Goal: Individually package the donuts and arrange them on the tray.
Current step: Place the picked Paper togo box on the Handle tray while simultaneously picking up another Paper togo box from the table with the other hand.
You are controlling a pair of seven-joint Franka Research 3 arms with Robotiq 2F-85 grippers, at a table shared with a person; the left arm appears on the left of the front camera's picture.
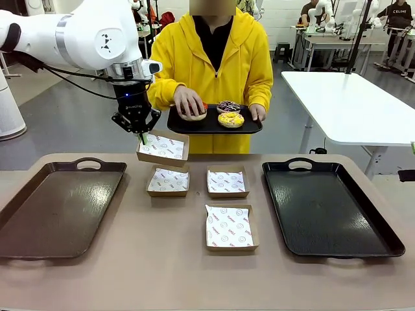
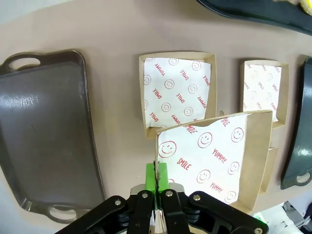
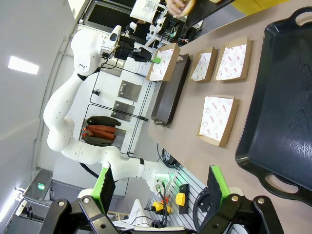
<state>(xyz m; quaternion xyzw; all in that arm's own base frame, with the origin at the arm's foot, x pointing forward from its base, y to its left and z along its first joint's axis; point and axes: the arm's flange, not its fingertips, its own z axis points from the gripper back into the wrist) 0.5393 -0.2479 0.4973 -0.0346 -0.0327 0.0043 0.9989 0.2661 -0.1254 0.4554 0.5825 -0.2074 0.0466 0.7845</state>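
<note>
- Nearest the robot: noted right hand point(image 3: 161, 170) spread apart, nothing between its green pads, aimed along the bench point(image 1: 162, 272).
- Next out: noted near box point(image 1: 231, 227), then a row of middle-left box point(image 1: 168, 181) and middle-right box point(image 1: 227, 182), all lined with printed paper, none filled.
- To either side: noted brown tray point(image 1: 57, 207) at left and black tray point(image 1: 332, 210) at right, no donut on either yet.
- Beyond the row: noted left hand point(image 2: 156, 175) pinched closed on one rim of the lifted box point(image 2: 219, 156), held tilted off the bench.
- Farthest: noted serving tray point(image 1: 249, 127) held by the person, carrying the donuts: yellow donut point(image 1: 231, 120), purple-and-white donut point(image 1: 228, 105), covered donut point(image 1: 194, 116) under the person's hand point(image 1: 189, 102), and a sliver of red donut point(image 1: 205, 107).
- Judged risk: thin one-edge grip. Could pivot or slip if a donut lands off-centre.
- Judged risk: tilt could slide the liner out.
- Judged risk: person's hand near the left hand. Could collide if both close on the box.
- Counted: boxes 4 (3 on the bench, 1 lifted), bench trays 2, serving tray 1, donuts 4 (the red one barely seen).
</note>
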